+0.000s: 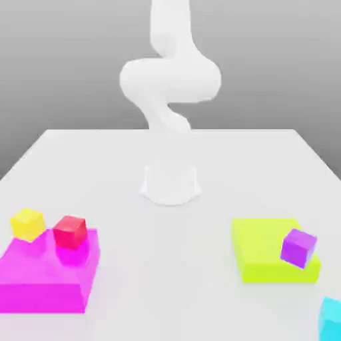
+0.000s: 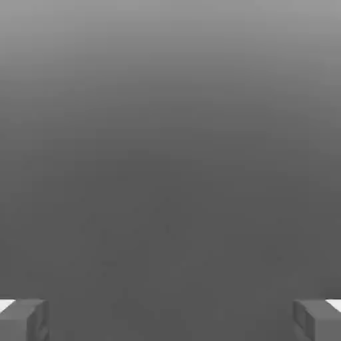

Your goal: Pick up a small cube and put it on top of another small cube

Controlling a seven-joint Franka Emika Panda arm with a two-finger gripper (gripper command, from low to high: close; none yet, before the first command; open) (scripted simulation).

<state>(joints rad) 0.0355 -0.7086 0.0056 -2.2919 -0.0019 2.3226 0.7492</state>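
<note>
Bright, even light nearly washes out the white arm [image 1: 170, 80] against the pale tabletop [image 1: 170, 253].

Yellow cube [image 1: 28, 225] + red cube [image 1: 70, 232] w/ magenta block [image 1: 43, 298], purple cube [image 1: 298, 248] w/ lime block [image 1: 280, 273].

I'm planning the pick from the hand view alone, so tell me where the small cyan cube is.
Observer: The cyan cube is in the exterior view's lower right corner, partly cut off by the picture's edge.
Operator: Now give me the colored cube nearest it in that view.
Observer: That is the purple cube, seen against the right part of the lime block.
Operator: Tell me what is on the other side.
Observer: At the exterior view's left, a red cube and a yellow cube appear at the far part of the magenta block.
</note>
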